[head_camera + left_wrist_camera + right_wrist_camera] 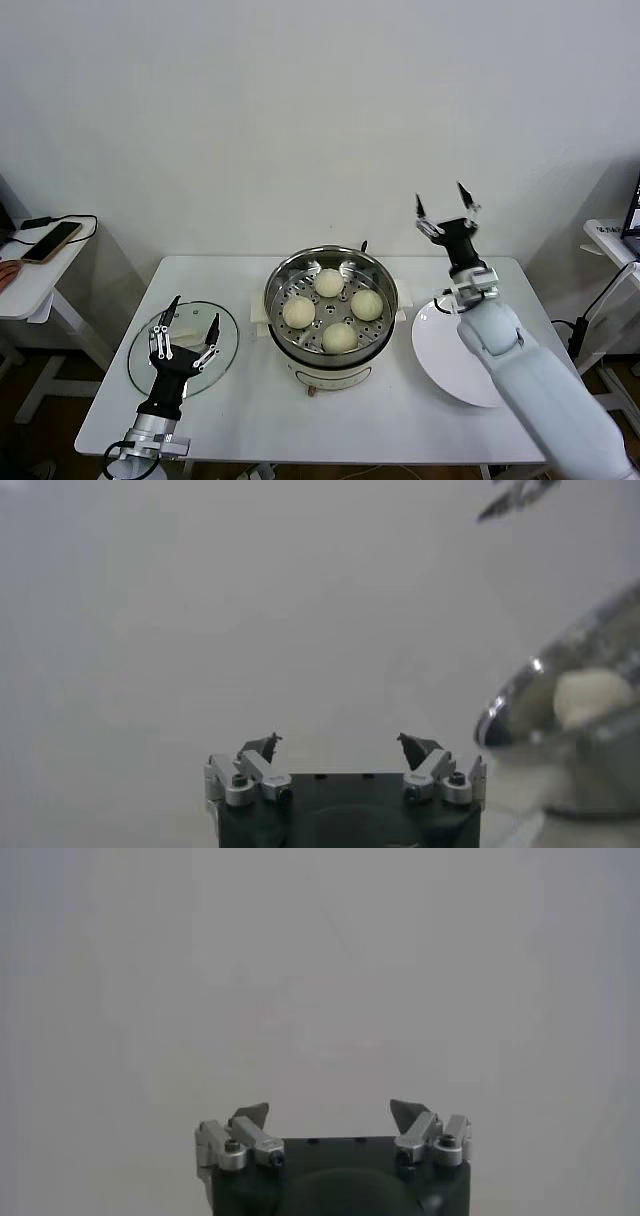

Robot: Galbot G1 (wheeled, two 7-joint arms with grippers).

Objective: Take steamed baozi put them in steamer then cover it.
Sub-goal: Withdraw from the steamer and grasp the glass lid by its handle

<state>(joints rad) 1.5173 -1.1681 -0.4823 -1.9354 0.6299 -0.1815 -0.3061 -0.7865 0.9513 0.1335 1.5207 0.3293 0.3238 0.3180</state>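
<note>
The steamer (281, 272), a shiny steel pot on a white base, stands mid-table with four cream-white baozi (298, 312) on its perforated tray. Its rim and one bun also show in the left wrist view (590, 695). The glass cover (140, 360) lies flat on the table at the left. My left gripper (187, 322) is open and empty, raised over the cover. My right gripper (442, 201) is open and empty, pointing forward at the wall, held high to the right of the steamer. Both wrist views mostly face the blank wall, with the left gripper (337, 742) and right gripper (328, 1110) open.
A flat white plate (450, 360) lies on the white table (400, 420) at the right, under my right arm. A side table with a phone (52, 241) stands far left, and another stand (612, 240) is far right.
</note>
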